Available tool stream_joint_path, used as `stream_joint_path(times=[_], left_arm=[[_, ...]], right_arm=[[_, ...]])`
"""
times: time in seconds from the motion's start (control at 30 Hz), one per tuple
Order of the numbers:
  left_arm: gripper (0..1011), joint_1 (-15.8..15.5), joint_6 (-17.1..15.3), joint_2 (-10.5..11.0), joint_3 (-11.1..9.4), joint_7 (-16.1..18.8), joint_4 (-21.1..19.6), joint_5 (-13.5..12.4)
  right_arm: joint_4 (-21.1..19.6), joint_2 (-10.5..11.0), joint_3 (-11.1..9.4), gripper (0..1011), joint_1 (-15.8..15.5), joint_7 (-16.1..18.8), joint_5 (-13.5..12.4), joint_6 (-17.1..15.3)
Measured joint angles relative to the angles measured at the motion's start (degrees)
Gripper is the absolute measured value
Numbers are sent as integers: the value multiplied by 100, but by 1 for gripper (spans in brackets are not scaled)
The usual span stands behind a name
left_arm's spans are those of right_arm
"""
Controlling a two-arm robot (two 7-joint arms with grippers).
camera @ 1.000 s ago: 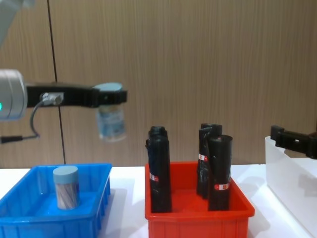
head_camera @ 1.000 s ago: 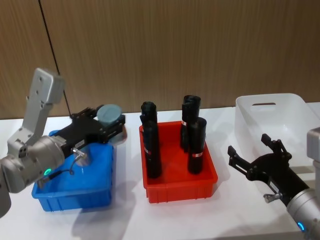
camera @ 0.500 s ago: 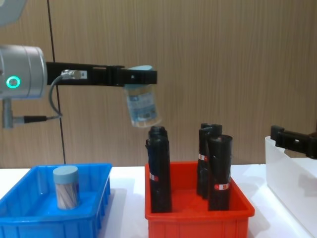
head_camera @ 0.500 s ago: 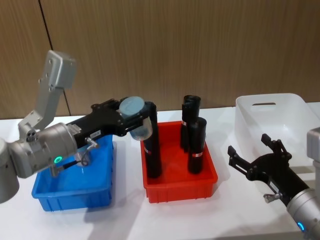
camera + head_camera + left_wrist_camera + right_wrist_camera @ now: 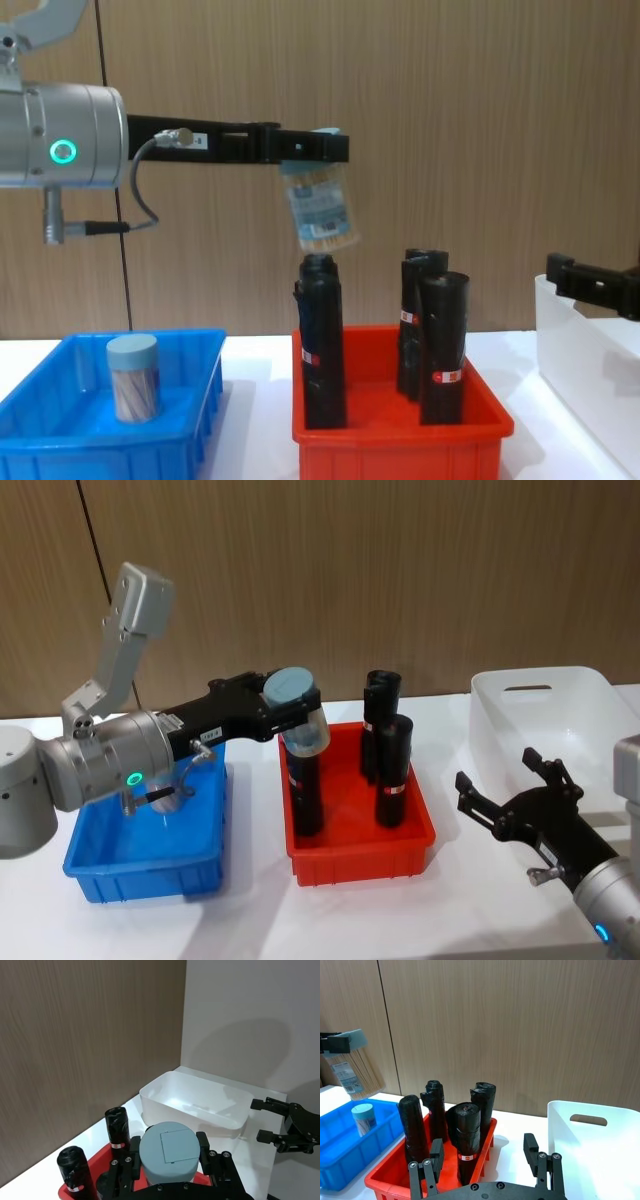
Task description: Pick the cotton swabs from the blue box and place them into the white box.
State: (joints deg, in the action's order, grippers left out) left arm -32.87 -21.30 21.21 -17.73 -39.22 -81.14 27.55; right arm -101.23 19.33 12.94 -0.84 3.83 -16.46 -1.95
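Note:
My left gripper (image 5: 292, 710) is shut on a cotton swab jar (image 5: 304, 730) with a pale blue lid (image 5: 170, 1147). It holds the jar tilted in the air above the left side of the red bin, just over a black roll (image 5: 320, 345). The chest view shows the held jar (image 5: 322, 208) hanging under the black fingers (image 5: 300, 148). A second jar (image 5: 133, 377) stands upright in the blue box (image 5: 60, 450). The white box (image 5: 500, 730) sits at the far right. Just in front of it my right gripper (image 5: 495, 768) hovers open and holds nothing.
A red bin (image 5: 360, 850) with four upright black rolls (image 5: 394, 770) stands between the blue box (image 5: 140, 865) and the white box, right under the held jar. A wood-panelled wall runs behind the white table.
My left gripper has carried the jar to the right, from above the blue box to above the red bin's left rolls. The right arm has not moved.

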Motion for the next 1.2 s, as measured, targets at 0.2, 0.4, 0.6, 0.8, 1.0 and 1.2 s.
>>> stream_joint_path(times=[0.2,0.4,0.6,0.8,1.0,1.2], left_arm=[[663,-88,-29,-49,-21,-90,104,0],[663,-153,-50,-83,-38,-161,182,0],[663,-193,-63,-104,-46,-199,231,0],[663,-217,-71,-116,-50,-222,259,0],[663,-232,-75,-124,-54,-237,277,0],[663,-242,-78,-127,-57,-245,287,0]], right_arm=[[0,-3,0,1002,5,12,8,-6],[3,-20,15,1002,56,94,132,-86],[9,-40,39,1002,156,285,266,-213],[9,-58,63,1002,286,567,376,-342],[1,-90,90,1002,429,896,441,-491],[-3,-161,130,1002,603,1182,462,-656]])
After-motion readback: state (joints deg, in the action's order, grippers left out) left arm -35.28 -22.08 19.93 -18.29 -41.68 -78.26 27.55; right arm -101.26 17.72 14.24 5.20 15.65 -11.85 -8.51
